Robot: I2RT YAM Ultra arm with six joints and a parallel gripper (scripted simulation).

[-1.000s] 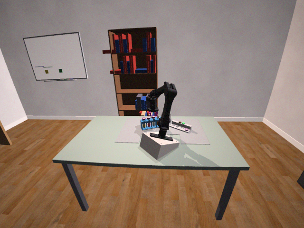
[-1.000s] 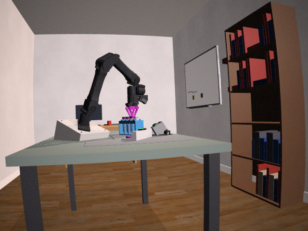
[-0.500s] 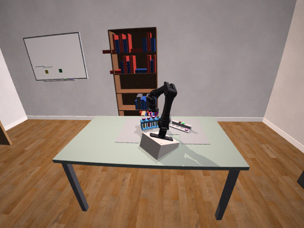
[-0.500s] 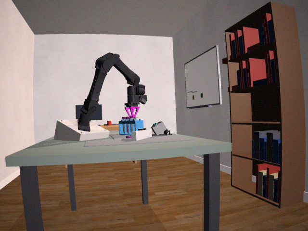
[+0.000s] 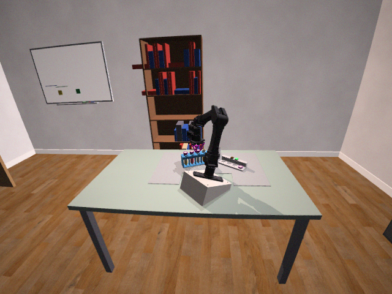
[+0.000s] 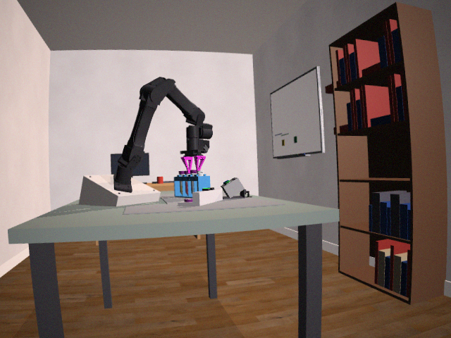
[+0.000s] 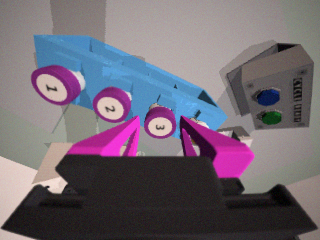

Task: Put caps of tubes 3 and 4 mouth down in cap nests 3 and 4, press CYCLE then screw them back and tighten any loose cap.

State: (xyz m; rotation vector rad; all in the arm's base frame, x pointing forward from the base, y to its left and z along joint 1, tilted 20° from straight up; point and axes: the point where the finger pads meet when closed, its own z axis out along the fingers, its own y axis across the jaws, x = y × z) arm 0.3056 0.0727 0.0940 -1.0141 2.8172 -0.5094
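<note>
My gripper point(image 7: 159, 120) point(image 5: 198, 147) point(image 6: 194, 170) points down over the blue decapping station point(image 7: 125, 65) point(image 5: 193, 158) point(image 6: 192, 184). Its magenta fingers stand on either side of cap 3 point(image 7: 160, 123) with a small gap on each side, so it is open. Cap 3 sits on its tube. Cap 1 point(image 7: 52, 86) and cap 2 point(image 7: 112, 105) sit on their tubes. Tube 4 is mostly hidden behind the right finger. A purple cap point(image 5: 241, 166) point(image 6: 188, 199) lies at the right end of the cap tray point(image 5: 228, 163). The tray's green lamp point(image 5: 236, 158) is lit.
The small grey desk point(image 7: 295, 60) point(image 6: 232, 187) stands to the right of the station, with the blue key point(image 7: 267, 96) and the green key point(image 7: 271, 118). The arm's white base block point(image 5: 202, 190) stands in front of the station. Grey mats point(image 5: 164, 172) lie under the fixtures.
</note>
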